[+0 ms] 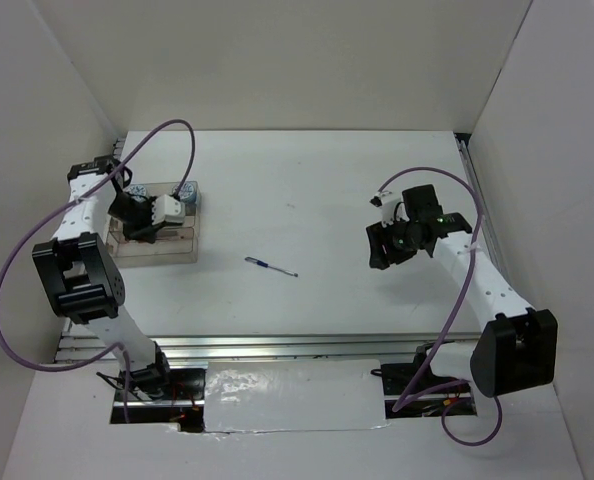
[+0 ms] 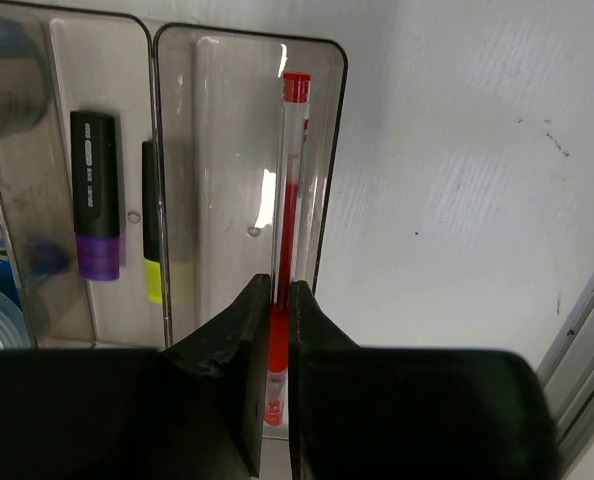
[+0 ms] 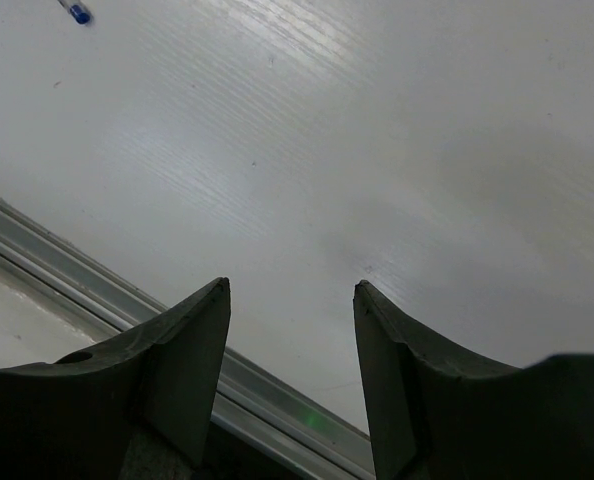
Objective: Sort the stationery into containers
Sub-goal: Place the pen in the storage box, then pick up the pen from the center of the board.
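While the left gripper (image 2: 274, 292) clamps the red pen (image 2: 294, 150) beside the tray (image 2: 335, 120) rim, right gripper (image 3: 292, 300) hangs released above table (image 3: 397, 120).

Bright, even light from above fills the white enclosure, leaving only soft, faint shadows on the worktop (image 1: 307, 190). White glare streaks mark the tray (image 2: 329, 130) wall beside the red pen (image 2: 289, 200). Close to the lens, the left gripper (image 2: 277, 290) and right gripper (image 3: 292, 295) look dark and soft-edged. In the right wrist view the worktop carries a dull sheen.

A robotics lab, by the look. White panels (image 1: 277, 60) box in a white counter (image 1: 317, 190), with aluminium rails (image 1: 277, 345) and purple cables (image 1: 174, 123).
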